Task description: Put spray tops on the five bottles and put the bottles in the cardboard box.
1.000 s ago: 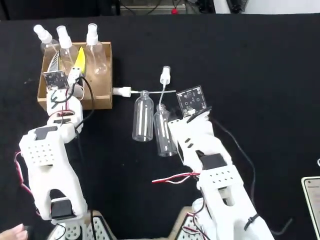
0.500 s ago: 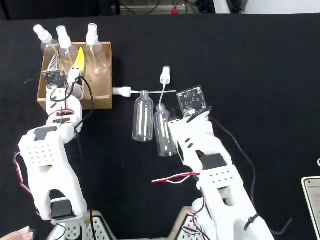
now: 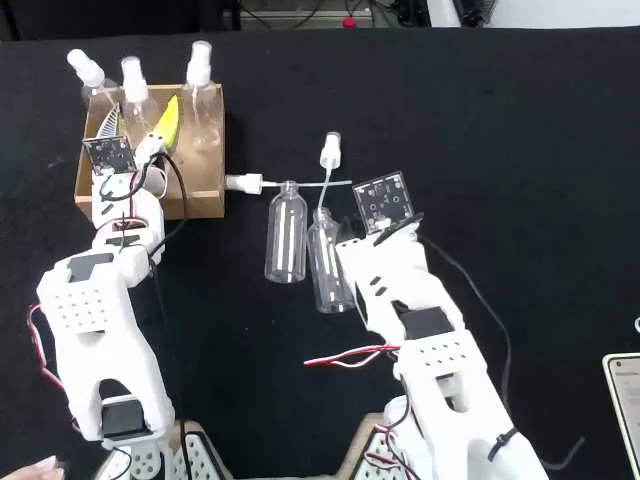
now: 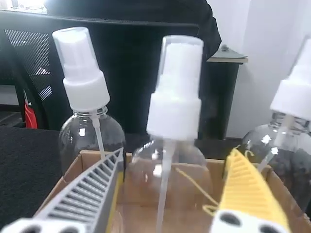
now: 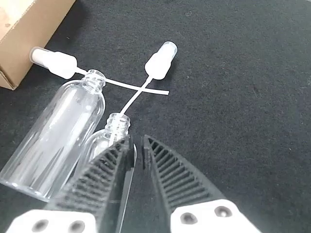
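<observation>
Cardboard box (image 3: 195, 205) at upper left held three capped bottles; the left hand (image 3: 142, 110) stood spread wide astride the middle bottle (image 3: 135, 88), gripping nothing. Two uncapped bottles (image 3: 286, 238) lay mid-frame on the worktop (image 3: 520, 150). The right hand (image 5: 137, 141), barely parted and empty, could roll them or snag the crossed tubes of the loose spray tops (image 3: 330, 152).

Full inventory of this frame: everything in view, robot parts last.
cardboard box: 1, brown, far left of the table.
capped bottles: 3, clear with white spray tops, in the box.
open bottles: 2, clear, lying side by side mid-table.
loose spray tops: 2, white, by the open bottles' necks, tubes crossing.
table: 1, black.
flat object: 1, pale, right edge, cut off.
left pincer: 1, grey and yellow, open, inside the box.
right pincer: 1, black, over one open bottle.
</observation>
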Controlling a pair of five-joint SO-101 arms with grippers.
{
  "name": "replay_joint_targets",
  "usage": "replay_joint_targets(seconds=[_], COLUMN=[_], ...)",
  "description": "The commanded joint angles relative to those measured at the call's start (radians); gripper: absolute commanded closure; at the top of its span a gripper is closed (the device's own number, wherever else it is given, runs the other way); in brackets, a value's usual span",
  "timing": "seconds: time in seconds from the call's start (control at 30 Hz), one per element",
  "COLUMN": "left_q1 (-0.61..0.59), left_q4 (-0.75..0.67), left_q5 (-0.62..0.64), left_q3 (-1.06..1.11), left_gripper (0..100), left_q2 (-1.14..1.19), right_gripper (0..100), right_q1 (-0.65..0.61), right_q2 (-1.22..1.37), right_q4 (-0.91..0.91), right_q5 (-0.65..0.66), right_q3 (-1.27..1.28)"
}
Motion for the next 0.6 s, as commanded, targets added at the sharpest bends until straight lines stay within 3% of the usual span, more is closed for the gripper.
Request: replay_joint_targets(seconds=[0.0, 0.4, 0.57], left_q1=[-0.021, -0.036, -0.031], left_q4=[0.005, -0.002, -0.123], left_q5=[-0.002, -0.002, -0.002], left_q3=[0.016, 0.031, 0.073], left_gripper=[73, 74, 74], left_q2=[0.005, -0.008, -0.008], right_gripper=[96.6, 96.6, 96.6], right_q1=[0.018, 0.017, 0.017], right_q2=[-0.019, -0.019, -0.019], right_q4=[-0.026, -0.026, -0.026], right_q5=[0.000, 0.000, 0.000], right_q3=[-0.022, -0.022, -0.022])
